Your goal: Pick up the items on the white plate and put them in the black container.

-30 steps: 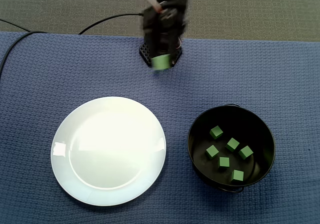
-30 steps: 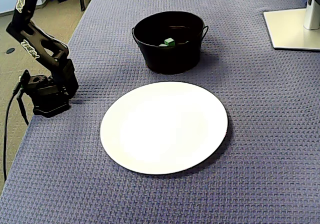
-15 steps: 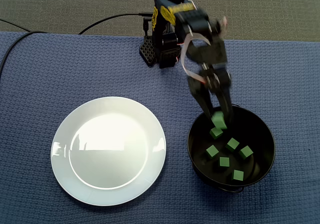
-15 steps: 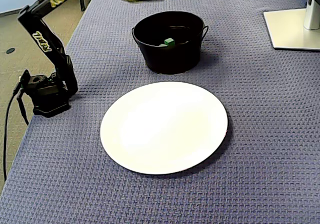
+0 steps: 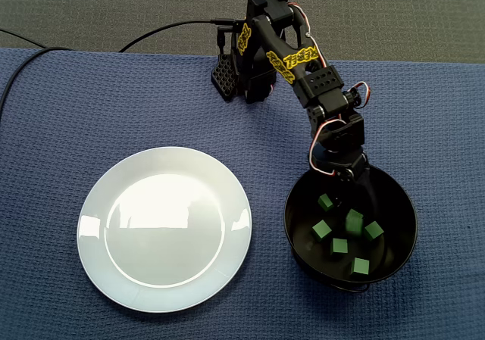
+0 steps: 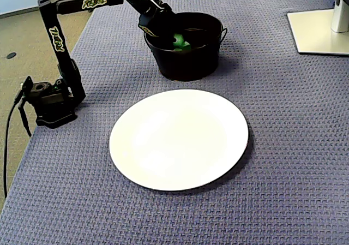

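Since earlier frame, gripper (image 5: 349,191) lowered into black container (image 5: 398,207), lower right of frame. Fingers dark against dark interior: apart or clamped cannot be told. Green cubes (image 5: 339,246) seen on container floor; white plate (image 5: 163,226) lower left.

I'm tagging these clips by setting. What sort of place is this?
Probably an office desk set up as a robot bench: what looks like a monitor stand base sits on the cloth-covered table, carpeted floor shows beyond its edge, and a small robot arm stands there.
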Motion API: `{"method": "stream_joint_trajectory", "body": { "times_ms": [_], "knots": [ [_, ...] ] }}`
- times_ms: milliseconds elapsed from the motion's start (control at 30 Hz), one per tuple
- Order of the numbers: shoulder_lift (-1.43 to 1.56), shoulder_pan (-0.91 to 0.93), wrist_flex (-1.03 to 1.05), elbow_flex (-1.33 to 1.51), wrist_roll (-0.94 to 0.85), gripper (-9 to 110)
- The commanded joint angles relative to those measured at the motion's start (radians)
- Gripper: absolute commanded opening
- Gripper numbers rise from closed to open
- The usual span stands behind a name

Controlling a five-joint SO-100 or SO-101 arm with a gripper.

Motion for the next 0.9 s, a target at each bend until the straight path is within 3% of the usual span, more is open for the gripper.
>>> {"method": "stream_joint_trajectory", "body": {
  "times_ms": [0, 167, 267, 367, 433, 567, 700, 867],
  "knots": [
    [0.121, 0.077, 0.095, -0.071, -0.038, 43],
    [0.347, 0.284, 0.252, -0.210, -0.333, 36],
    [0.503, 0.426, 0.181, -0.169, -0.517, 37],
    [0.663, 0.534, 0.025, -0.021, -0.792, 29],
    [0.759, 0.574, -0.095, 0.087, -0.862, 24],
    [0.945, 0.571, -0.314, 0.397, -1.046, 17],
    [1.111, 0.549, -0.259, 0.618, -1.192, 14],
    [1.250, 0.492, -0.267, 0.882, -1.233, 0]
  ]
}}
